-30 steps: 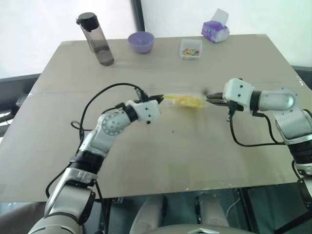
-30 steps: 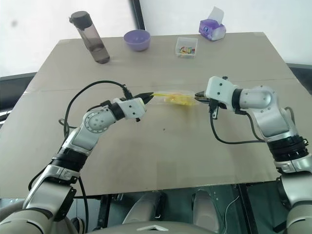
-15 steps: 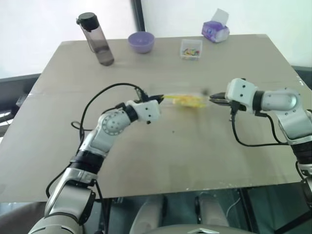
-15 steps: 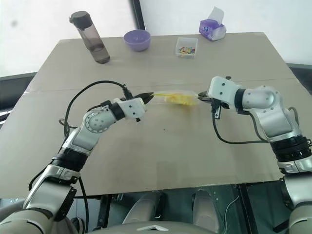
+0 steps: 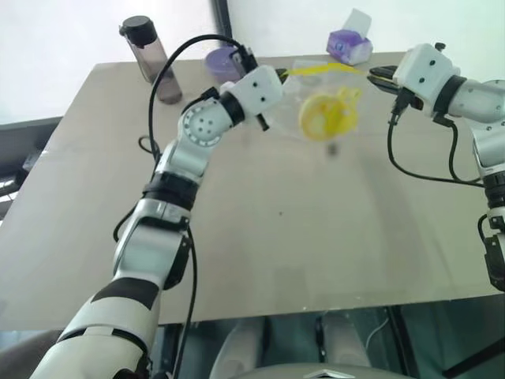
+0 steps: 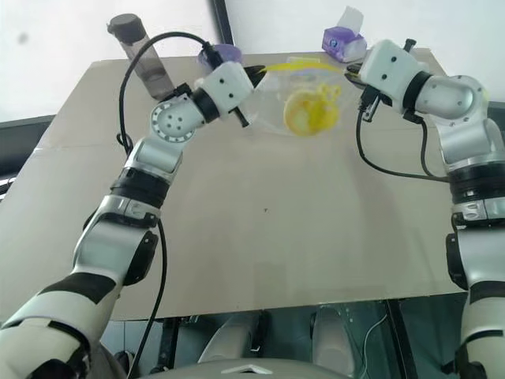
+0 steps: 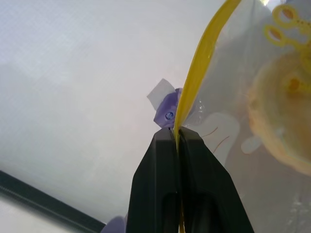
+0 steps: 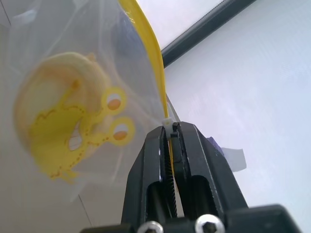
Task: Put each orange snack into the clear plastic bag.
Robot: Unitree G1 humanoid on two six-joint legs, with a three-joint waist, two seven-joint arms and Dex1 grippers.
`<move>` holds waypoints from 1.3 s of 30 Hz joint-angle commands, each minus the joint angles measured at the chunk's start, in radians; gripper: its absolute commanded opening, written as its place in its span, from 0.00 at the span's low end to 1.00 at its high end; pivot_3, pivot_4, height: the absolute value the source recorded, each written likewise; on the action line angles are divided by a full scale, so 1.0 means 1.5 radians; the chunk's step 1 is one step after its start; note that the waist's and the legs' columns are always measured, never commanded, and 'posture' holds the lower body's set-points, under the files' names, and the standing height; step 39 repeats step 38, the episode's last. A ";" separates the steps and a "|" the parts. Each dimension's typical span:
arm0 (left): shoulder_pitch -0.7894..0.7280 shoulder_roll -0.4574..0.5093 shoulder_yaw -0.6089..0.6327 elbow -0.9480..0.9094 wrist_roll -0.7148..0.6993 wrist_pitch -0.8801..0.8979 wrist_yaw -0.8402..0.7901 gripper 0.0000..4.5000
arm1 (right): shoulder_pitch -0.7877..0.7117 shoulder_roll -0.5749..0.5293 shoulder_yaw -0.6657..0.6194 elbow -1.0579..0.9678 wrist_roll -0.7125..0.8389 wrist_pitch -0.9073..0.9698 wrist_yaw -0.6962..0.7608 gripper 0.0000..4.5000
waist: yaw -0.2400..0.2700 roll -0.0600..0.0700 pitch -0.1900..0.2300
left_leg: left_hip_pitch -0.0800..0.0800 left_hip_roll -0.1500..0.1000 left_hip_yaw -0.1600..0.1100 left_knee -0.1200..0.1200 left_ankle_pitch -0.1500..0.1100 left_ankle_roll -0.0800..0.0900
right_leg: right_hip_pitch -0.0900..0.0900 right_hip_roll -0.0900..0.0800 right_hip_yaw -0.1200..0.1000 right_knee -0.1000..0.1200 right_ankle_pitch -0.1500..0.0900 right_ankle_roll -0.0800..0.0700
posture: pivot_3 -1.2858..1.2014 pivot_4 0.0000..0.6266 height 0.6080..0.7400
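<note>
Both grippers, left [image 5: 278, 73] and right [image 5: 377, 73], now lift the clear plastic bag [image 5: 319, 103] off the table [image 5: 316, 229], clamped on its yellow strip [image 7: 197, 73]; floppy, light, orange snack [image 5: 319, 117] sagging inside

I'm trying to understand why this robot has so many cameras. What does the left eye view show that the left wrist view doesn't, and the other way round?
Only the left eye view takes in the table, the dark water bottle and the right gripper pinching the bag's far end. Only the left wrist view shows up close the left gripper shut on the bag's yellow strip. Both show the clear plastic bag held up with an orange snack inside, and the purple tissue box.
</note>
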 commanded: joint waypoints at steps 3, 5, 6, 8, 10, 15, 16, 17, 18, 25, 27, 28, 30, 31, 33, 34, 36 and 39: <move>0.145 0.023 -0.008 -0.138 -0.030 0.016 -0.075 0.00 | 0.174 -0.042 -0.038 -0.173 0.086 0.085 0.094 0.01 | -0.004 0.000 0.000 | 0.000 0.000 -0.001 -0.001 0.000 0.000 | 0.000 0.000 0.000 0.000 0.000 0.000 | 0.52 0.24 1.00; 0.239 0.026 -0.010 -0.220 -0.053 0.078 -0.108 0.00 | 0.256 -0.045 -0.045 -0.246 0.118 0.132 0.114 0.01 | -0.007 0.000 0.000 | -0.001 0.000 -0.001 0.000 0.000 0.000 | 0.000 0.000 0.000 0.000 0.000 0.000 | 0.52 0.24 1.00; 0.270 0.027 -0.010 -0.252 -0.060 0.105 -0.119 0.15 | 0.281 -0.043 -0.048 -0.269 0.127 0.149 0.116 0.00 | -0.008 0.000 0.000 | -0.001 0.000 -0.002 0.000 0.000 0.000 | -0.001 0.000 0.000 0.000 0.000 0.000 | 0.52 0.24 1.00; 0.337 0.020 -0.007 -0.305 -0.069 0.154 -0.122 0.34 | 0.323 -0.026 -0.055 -0.296 0.137 0.170 0.102 0.00 | -0.010 0.001 0.000 | -0.001 0.000 -0.002 0.000 0.000 0.000 | -0.002 0.000 0.001 0.001 0.000 0.000 | 0.52 0.24 1.00; 0.409 0.018 -0.019 -0.343 -0.062 0.199 -0.123 0.53 | 0.369 -0.003 -0.052 -0.294 0.138 0.172 0.083 0.07 | -0.007 0.001 0.000 | 0.000 -0.001 -0.002 0.001 0.000 0.000 | -0.001 0.000 0.001 0.004 0.000 0.000 | 0.52 0.24 1.00; 0.507 -0.010 0.019 -0.446 -0.125 0.329 -0.111 0.89 | 0.448 0.014 -0.090 -0.227 0.132 0.148 0.035 0.45 | 0.011 0.001 -0.001 | 0.007 -0.001 -0.001 0.003 0.000 0.000 | 0.004 0.001 0.003 0.010 0.000 0.000 | 0.52 0.24 1.00; 0.527 -0.003 0.047 -0.483 -0.159 0.372 -0.116 0.89 | 0.474 -0.006 -0.112 -0.243 0.165 0.188 0.063 0.57 | 0.013 0.001 -0.001 | 0.008 -0.001 -0.001 0.003 0.000 0.000 | 0.005 0.001 0.003 0.010 0.000 0.000 | 0.52 0.24 1.00; 0.541 0.002 0.068 -0.513 -0.185 0.406 -0.119 0.89 | 0.493 -0.022 -0.127 -0.257 0.191 0.218 0.086 0.57 | 0.014 0.001 -0.001 | 0.009 -0.001 0.000 0.002 0.000 0.000 | 0.005 0.000 0.004 0.010 0.000 0.000 | 0.52 0.24 1.00; 0.567 0.016 0.094 -0.556 -0.223 0.441 -0.134 0.89 | 0.516 -0.037 -0.161 -0.275 0.239 0.259 0.111 0.57 | 0.014 0.001 -0.001 | 0.009 -0.001 0.000 0.002 0.000 0.000 | 0.005 0.000 0.005 0.010 0.000 0.000 | 0.52 0.24 1.00; 0.722 0.089 0.195 -0.728 -0.329 0.540 -0.156 0.89 | 0.651 -0.077 -0.328 -0.314 0.379 0.307 0.181 0.57 | 0.016 0.001 -0.001 | 0.014 0.001 0.000 -0.001 -0.002 0.003 | 0.010 0.001 0.005 0.006 0.000 0.000 | 0.52 0.24 1.00; 0.748 0.097 0.213 -0.745 -0.342 0.544 -0.155 0.89 | 0.693 -0.089 -0.356 -0.322 0.397 0.309 0.212 0.57 | 0.021 0.001 -0.001 | 0.016 0.001 0.000 -0.001 -0.002 0.003 | 0.011 0.002 0.005 0.006 0.000 0.000 | 0.52 0.24 1.00; 0.760 0.102 0.221 -0.751 -0.348 0.545 -0.156 0.89 | 0.708 -0.093 -0.369 -0.325 0.406 0.310 0.222 0.57 | 0.023 0.001 -0.001 | 0.016 0.001 0.000 -0.001 -0.002 0.004 | 0.012 0.002 0.005 0.005 0.000 0.000 | 0.52 0.24 1.00; 0.778 0.111 0.231 -0.762 -0.360 0.550 -0.156 0.89 | 0.732 -0.100 -0.391 -0.339 0.428 0.331 0.236 0.57 | 0.025 0.001 -0.001 | 0.016 0.001 0.000 -0.001 -0.002 0.004 | 0.012 0.002 0.005 0.005 0.000 0.000 | 0.52 0.24 1.00; 0.783 0.114 0.234 -0.767 -0.365 0.554 -0.155 0.89 | 0.740 -0.102 -0.400 -0.347 0.438 0.341 0.240 0.57 | 0.025 0.002 -0.001 | 0.016 0.001 0.000 -0.001 -0.002 0.004 | 0.012 0.001 0.005 0.005 0.000 0.000 | 0.52 0.24 1.00; 0.786 0.118 0.234 -0.772 -0.370 0.559 -0.152 0.89 | 0.748 -0.106 -0.409 -0.356 0.447 0.356 0.245 0.57 | 0.024 0.002 -0.001 | 0.016 0.001 0.000 -0.001 -0.002 0.004 | 0.012 0.001 0.005 0.004 0.000 0.000 | 0.52 0.24 1.00; 0.785 0.120 0.232 -0.773 -0.366 0.558 -0.149 0.89 | 0.751 -0.111 -0.409 -0.359 0.446 0.360 0.249 0.57 | 0.025 0.002 -0.001 | 0.016 0.001 0.000 -0.001 -0.003 0.004 | 0.013 0.001 0.005 0.003 0.000 0.000 | 0.52 0.24 1.00; 0.781 0.119 0.231 -0.775 -0.363 0.558 -0.139 0.89 | 0.749 -0.116 -0.407 -0.361 0.443 0.364 0.253 0.57 | 0.025 0.002 -0.001 | 0.016 0.001 0.000 -0.001 -0.003 0.004 | 0.013 0.002 0.004 0.003 0.000 0.000 | 0.52 0.24 1.00; 0.779 0.119 0.230 -0.775 -0.363 0.557 -0.133 0.89 | 0.741 -0.119 -0.404 -0.357 0.440 0.364 0.252 0.57 | 0.025 0.002 -0.001 | 0.016 0.001 0.000 -0.001 -0.003 0.004 | 0.013 0.002 0.004 0.002 0.000 0.000 | 0.52 0.24 1.00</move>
